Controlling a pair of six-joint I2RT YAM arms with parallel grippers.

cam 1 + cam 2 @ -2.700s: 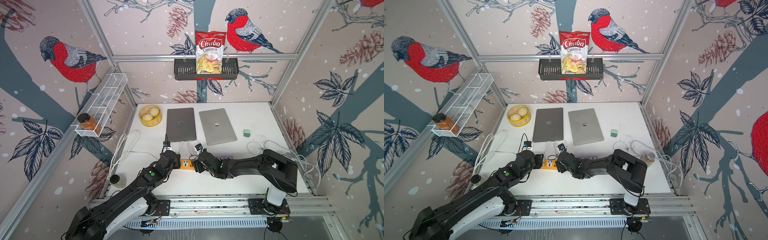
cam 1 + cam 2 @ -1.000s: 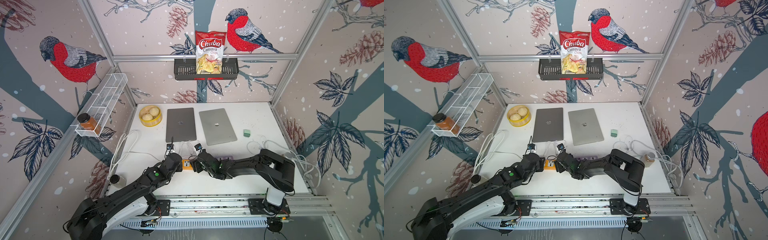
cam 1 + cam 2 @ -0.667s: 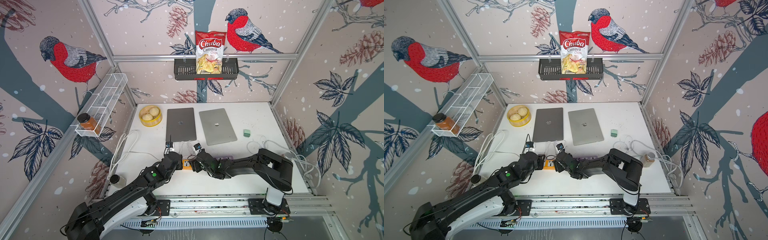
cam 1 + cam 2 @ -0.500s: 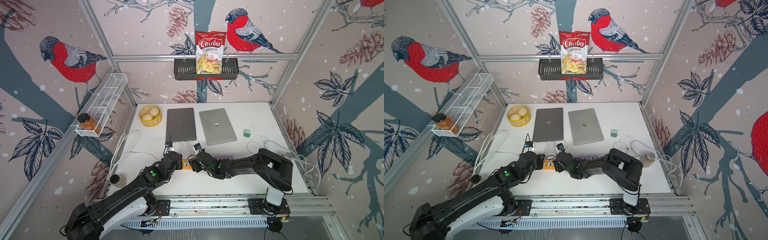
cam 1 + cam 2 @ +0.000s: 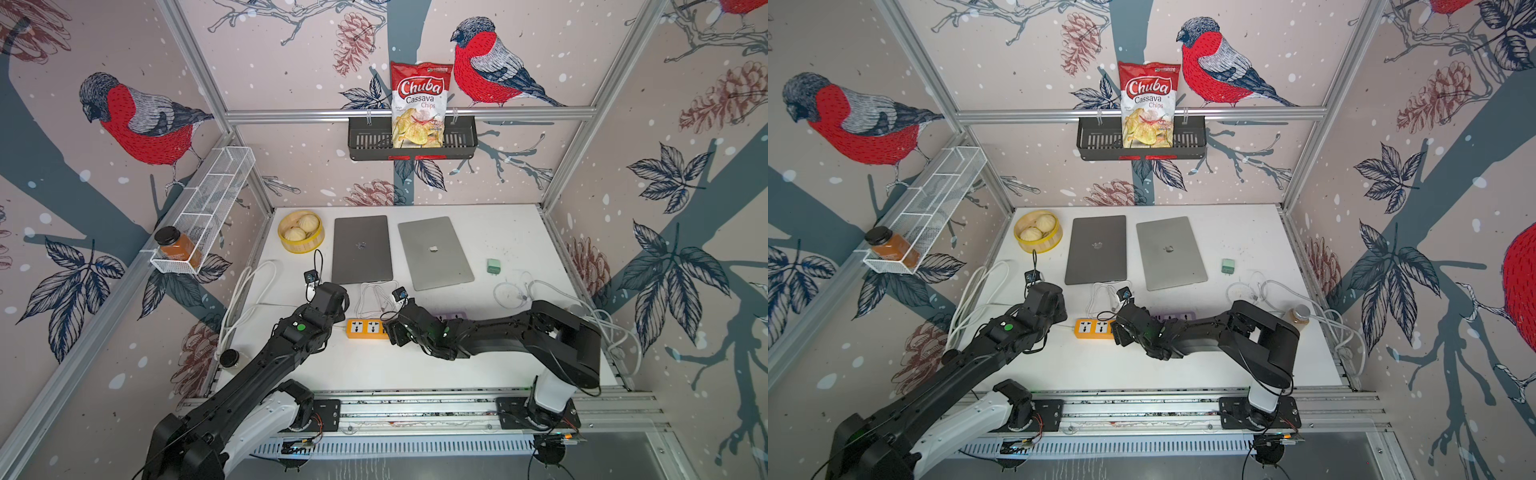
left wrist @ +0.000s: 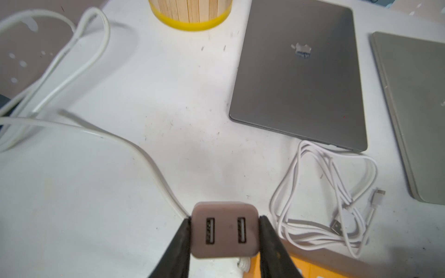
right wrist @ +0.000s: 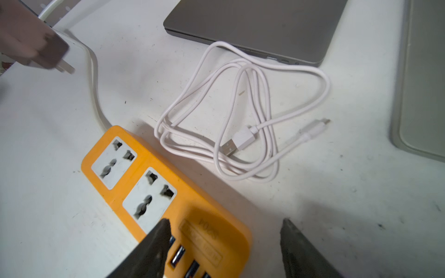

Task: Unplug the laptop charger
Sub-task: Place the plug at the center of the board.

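Note:
The laptop charger is a pinkish-grey block with two USB ports, and my left gripper is shut on its two sides. In the right wrist view the charger hangs above the table with its bare prongs clear of the orange power strip, whose two sockets are empty. My right gripper is open astride the strip's USB end; one finger lies over the strip, the other stands apart on the table. Both top views show the strip between the two wrists.
A loose white USB cable lies between the strip and the dark grey laptop; a silver laptop lies beside it. The strip's white cord runs left. A steamer basket of buns, a green adapter and more white cables lie around.
My left gripper has drawn back from the orange strip to the left, carrying the charger. My right gripper's jaws have widened slightly at the strip's end.

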